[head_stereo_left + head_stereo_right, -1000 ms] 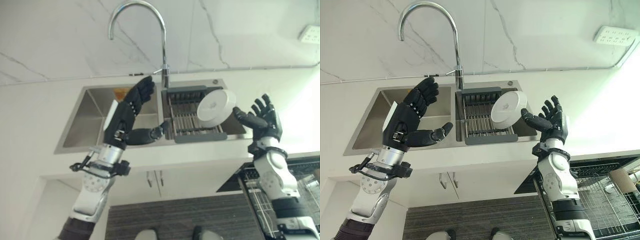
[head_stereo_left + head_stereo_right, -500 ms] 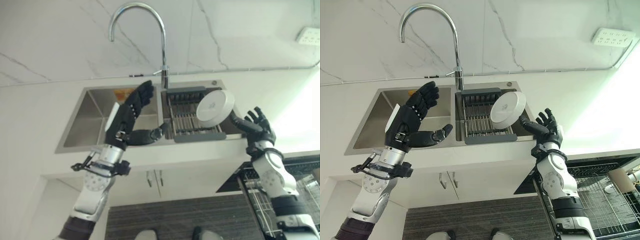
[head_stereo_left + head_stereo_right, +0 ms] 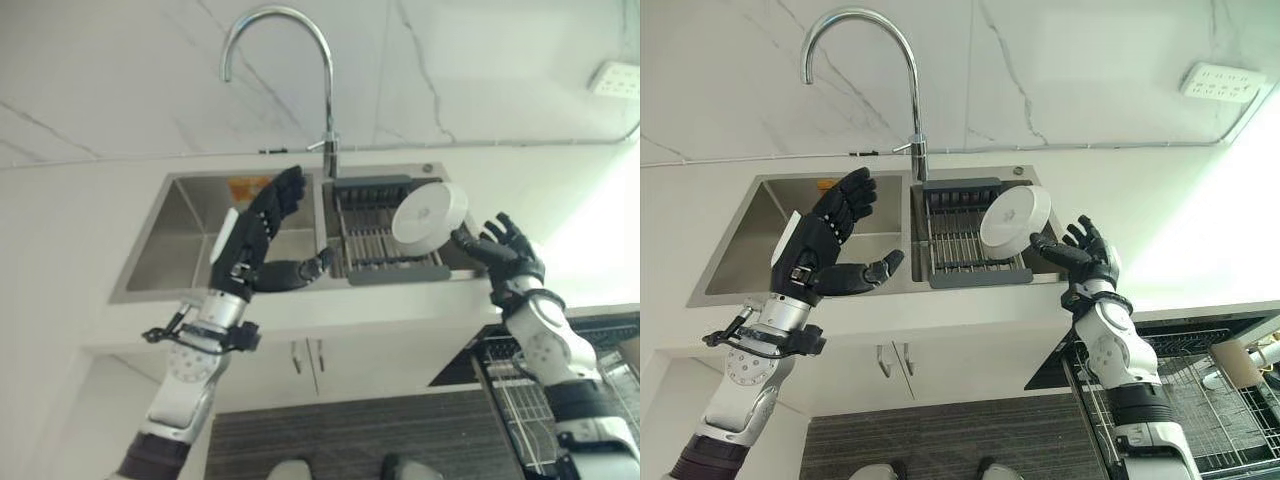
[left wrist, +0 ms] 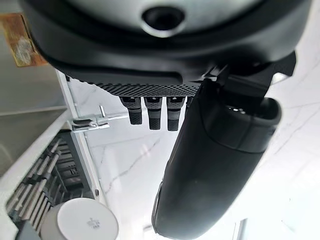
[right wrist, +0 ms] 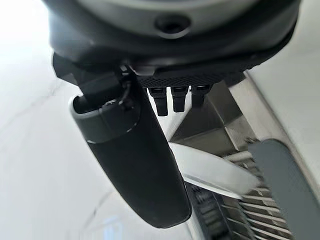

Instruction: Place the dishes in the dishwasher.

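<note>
Standing on edge in the dish rack [image 3: 965, 240] of the right sink basin, the white plate [image 3: 1015, 216] leans with its underside outward. Right hand [image 3: 1083, 260] is beside the plate with fingers spread and extended, thumb at the rim; contact cannot be confirmed. Left hand [image 3: 825, 245] hovers over the left basin [image 3: 750, 240], fingers straight, holding nothing. Faucet [image 3: 908, 90] rises between basins. Dishwasher rack [image 3: 1210, 415] sits open below the worktop [image 3: 1160, 215].

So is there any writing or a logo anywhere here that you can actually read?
None can be read.
White plate in the sink rack: a small grey mark at the middle of its underside, too small to read.
Orange label in the left sink basin: print too blurred to read.
</note>
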You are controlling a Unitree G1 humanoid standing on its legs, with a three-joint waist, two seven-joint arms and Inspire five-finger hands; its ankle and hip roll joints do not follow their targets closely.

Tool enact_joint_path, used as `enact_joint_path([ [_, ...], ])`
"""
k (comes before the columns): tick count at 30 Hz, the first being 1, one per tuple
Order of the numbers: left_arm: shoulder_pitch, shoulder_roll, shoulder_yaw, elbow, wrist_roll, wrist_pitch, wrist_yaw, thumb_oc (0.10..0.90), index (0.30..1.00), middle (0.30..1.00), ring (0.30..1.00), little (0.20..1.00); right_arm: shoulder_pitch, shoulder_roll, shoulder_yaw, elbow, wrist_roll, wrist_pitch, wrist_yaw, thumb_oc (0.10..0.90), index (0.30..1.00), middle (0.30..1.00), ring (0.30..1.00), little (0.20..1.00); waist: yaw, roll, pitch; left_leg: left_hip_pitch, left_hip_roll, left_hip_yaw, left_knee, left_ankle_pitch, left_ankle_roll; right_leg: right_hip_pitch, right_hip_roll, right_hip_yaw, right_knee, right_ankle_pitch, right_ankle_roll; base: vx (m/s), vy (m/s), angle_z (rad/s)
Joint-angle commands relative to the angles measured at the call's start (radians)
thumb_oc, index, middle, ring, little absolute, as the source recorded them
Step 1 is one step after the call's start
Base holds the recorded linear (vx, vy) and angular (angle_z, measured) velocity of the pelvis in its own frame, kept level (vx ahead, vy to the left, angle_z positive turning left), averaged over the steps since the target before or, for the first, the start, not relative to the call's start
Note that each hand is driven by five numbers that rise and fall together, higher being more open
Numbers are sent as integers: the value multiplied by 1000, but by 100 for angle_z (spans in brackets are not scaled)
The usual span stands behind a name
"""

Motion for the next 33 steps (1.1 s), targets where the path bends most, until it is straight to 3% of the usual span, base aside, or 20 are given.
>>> enact_joint_path([
  [1, -88, 36, -6, -95, -40, -74, 29, 800, 900, 900, 900, 900, -152, -51, -1, 9, 16, -56, 36, 800, 900, 900, 900, 900, 29, -13, -60, 50, 79, 9, -12, -58, -61, 74, -41, 38, -22, -80, 86, 0, 0, 0],
  [33, -110, 73, -38, -67, -60, -52, 54, 800, 900, 900, 900, 900, -314, -138, 20, 294, 110, -79, 51, 800, 900, 900, 900, 900, 76, -16, -69, 51, 65, -8, -12, -55, -59, 99, -53, 10, -22, -91, 85, 6, 4, 3],
])
